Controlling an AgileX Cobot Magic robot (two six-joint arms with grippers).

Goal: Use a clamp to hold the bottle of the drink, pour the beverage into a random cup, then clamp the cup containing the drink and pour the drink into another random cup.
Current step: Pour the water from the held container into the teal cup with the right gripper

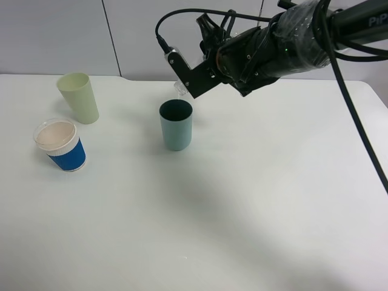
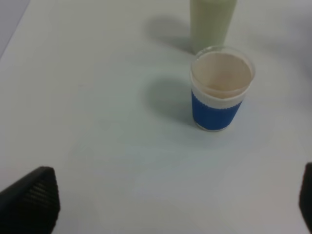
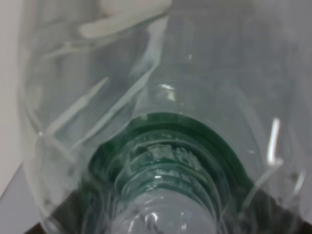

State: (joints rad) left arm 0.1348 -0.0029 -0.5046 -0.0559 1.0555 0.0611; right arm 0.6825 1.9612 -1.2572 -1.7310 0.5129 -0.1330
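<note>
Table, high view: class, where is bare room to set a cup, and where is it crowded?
Free: the front of the table and all right of the teal cup. Crowded: the back left, with the pale green cup, blue-banded cup, and the bottle over the teal cup.

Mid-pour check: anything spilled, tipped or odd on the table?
Nothing stands out: green cup, blue-sleeved cup and teal cup stand upright, no spill shows on the table, and the bottle mouth is above the teal cup.
</note>
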